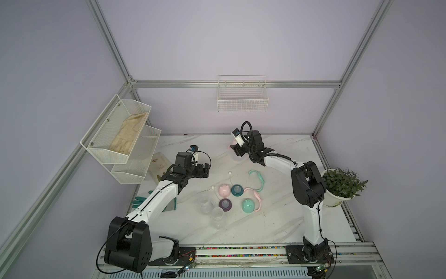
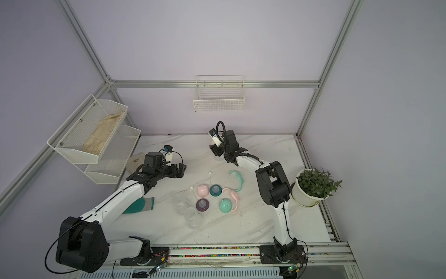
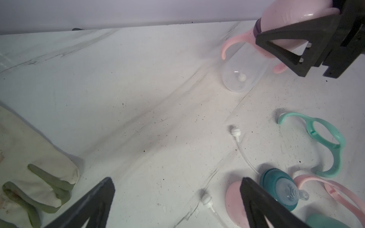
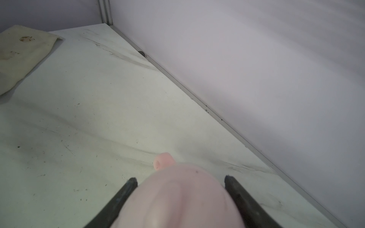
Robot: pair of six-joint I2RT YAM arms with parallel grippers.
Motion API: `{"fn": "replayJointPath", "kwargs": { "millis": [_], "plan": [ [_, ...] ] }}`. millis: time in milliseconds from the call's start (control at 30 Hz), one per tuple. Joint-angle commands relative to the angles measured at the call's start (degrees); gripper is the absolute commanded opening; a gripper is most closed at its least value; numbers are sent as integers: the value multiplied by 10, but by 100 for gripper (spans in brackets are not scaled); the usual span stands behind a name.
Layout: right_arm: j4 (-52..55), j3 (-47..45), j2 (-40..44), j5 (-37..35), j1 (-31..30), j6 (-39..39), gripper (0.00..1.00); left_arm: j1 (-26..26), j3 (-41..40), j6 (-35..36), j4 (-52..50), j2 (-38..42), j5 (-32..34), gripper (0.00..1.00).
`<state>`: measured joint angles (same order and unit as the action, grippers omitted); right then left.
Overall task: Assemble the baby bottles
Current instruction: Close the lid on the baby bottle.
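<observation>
The right pincer (image 4: 180,179) is closed on the dome cap of the pink-capped bottle (image 3: 245,65), one finger against each side. The left wrist view shows best what is below that grip: pink handles and a clear body standing on the surface (image 3: 138,98). The left pincer (image 3: 177,181) gapes wide and holds nothing, with the teal collar (image 3: 276,185) and a loose straw (image 3: 236,132) just beyond its fingertips, while only the top views show the uncapped clear bottles (image 1: 205,204) between the two arms.
</observation>
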<state>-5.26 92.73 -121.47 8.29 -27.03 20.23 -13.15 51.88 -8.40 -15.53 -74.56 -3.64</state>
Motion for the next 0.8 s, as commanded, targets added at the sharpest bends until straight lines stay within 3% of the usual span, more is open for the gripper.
{"fn": "replayJointPath", "kwargs": {
  "millis": [0,567,767],
  "plan": [
    [12,28,13,30,8,-33,70,3,3,2,6,-4,-12,100],
    [131,127,-37,139,48,-83,70,3,9,14,-6,-4,-36,100],
    [156,143,-53,148,50,-78,70,3,9,15,-8,-1,-40,100]
  ]
}}
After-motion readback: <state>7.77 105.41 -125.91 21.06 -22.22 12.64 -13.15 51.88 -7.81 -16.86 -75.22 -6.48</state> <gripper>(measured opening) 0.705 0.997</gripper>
